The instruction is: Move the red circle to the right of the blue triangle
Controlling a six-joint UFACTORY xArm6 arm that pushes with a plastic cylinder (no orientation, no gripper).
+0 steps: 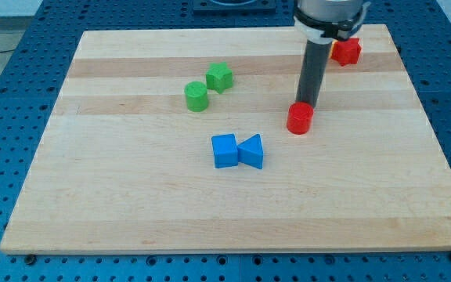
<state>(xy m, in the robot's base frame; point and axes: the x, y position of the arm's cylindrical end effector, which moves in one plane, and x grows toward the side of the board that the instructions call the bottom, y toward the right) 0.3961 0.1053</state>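
The red circle (300, 118) stands on the wooden board, right of centre. The blue triangle (252, 151) lies lower and to its left, touching a blue cube (224, 150) on the triangle's left side. My tip (307, 104) is right behind the red circle, at its upper edge, touching or nearly touching it. The red circle is up and to the right of the blue triangle, a short gap apart.
A green cylinder (196, 96) and a green block (219, 77) sit at the upper left of centre. A red block (346, 52) lies at the top right, partly behind the arm. The board's edge (233, 249) runs along the view's bottom.
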